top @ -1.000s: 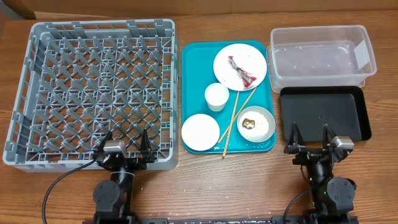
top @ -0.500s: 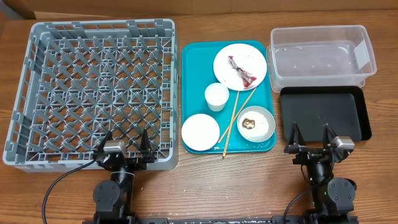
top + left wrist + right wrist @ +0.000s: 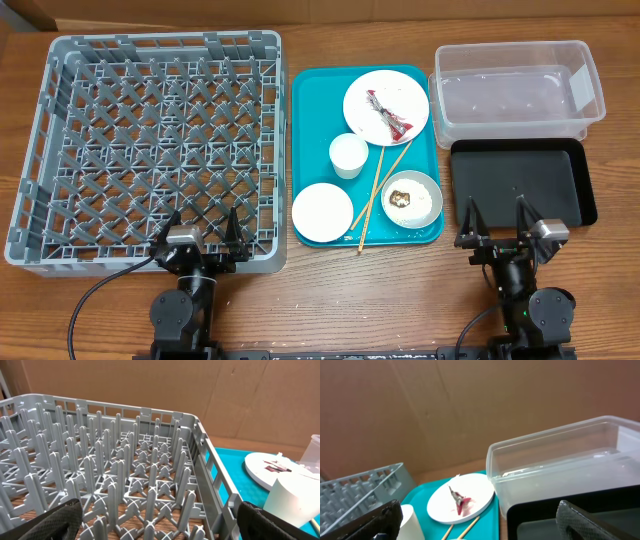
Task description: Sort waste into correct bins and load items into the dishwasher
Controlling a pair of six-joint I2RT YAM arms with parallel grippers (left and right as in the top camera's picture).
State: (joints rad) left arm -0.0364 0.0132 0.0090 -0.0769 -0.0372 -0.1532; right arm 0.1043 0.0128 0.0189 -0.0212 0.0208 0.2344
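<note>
I see my left gripper (image 3: 205,215) and right gripper (image 3: 493,206) both spread wide and empty; the right has edged slightly left. Nothing else has moved: the crumpled red-and-white paper wrapper (image 3: 388,112) lies on the pale pinkish-white round plate (image 3: 360,115), far on the flat teal tray (image 3: 312,130).

I have both arms folded low and close to me, the left arm (image 3: 180,310) and the right arm (image 3: 535,305) well apart. The left claw (image 3: 203,215) points forward, jaws spread wide with nothing between them; its dark fingers (image 3: 50,522) sit in the lower corners of its wrist view. The right claw (image 3: 496,205) is the same: forward, jaws wide, empty, fingers (image 3: 594,521) at the corners.
</note>
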